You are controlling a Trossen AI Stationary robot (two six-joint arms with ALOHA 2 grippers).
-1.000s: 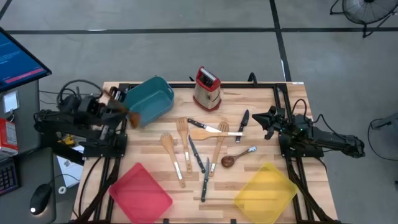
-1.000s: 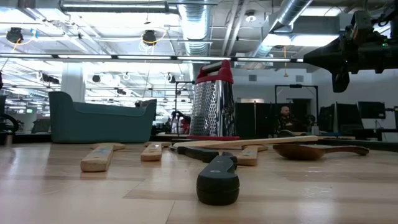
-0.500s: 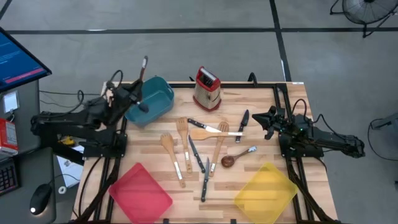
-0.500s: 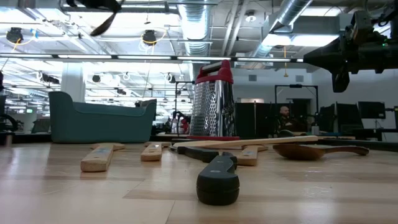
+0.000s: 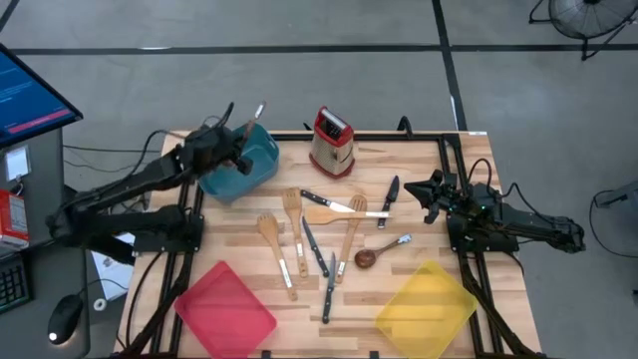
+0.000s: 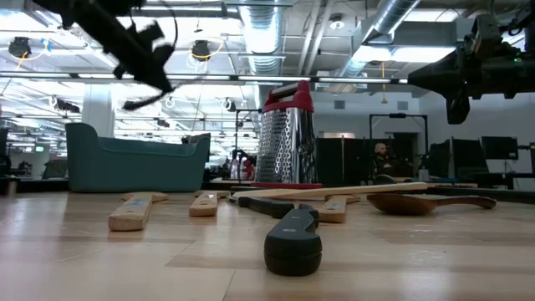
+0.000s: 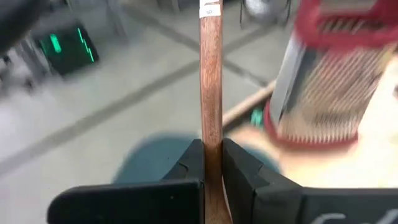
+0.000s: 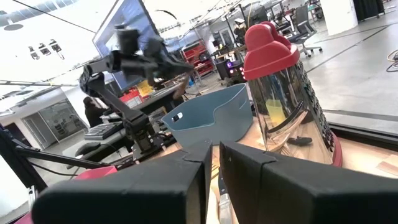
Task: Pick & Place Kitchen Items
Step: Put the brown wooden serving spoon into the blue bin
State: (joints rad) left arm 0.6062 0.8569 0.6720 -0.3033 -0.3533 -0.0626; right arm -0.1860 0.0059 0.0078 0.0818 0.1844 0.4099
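My left gripper (image 5: 236, 152) hangs over the teal bin (image 5: 261, 165) at the table's far left, shut on a dark wooden utensil (image 7: 211, 74). The utensil's handle end (image 5: 259, 108) points up and toward the far edge; its other end is hidden below the fingers. Several kitchen items lie flat on the table's middle: wooden spatulas (image 5: 270, 235), black-handled knives (image 5: 317, 249) and a dark wooden spoon (image 5: 366, 257). My right gripper (image 5: 411, 190) waits slightly open at the right edge, holding nothing. My left gripper pinches the wooden utensil's handle (image 7: 211, 146) between its two fingers (image 7: 191, 163), part way down the handle. The long free end rises out past the fingertips. The utensil is lifted clear, slanting above the teal bin.
The red-topped steel grater (image 5: 331, 140) stands upright at the far edge, right of the teal bin. A red bin (image 5: 227, 309) sits at the near left and a yellow bin (image 5: 427, 309) at the near right. Bare wood lies between bins and utensils.
My left gripper has swung from the table's left edge toward the right, coming over the teal bin, and has tipped downward. The wooden utensil has gone along in its hold, its free end now slanting toward the far right.
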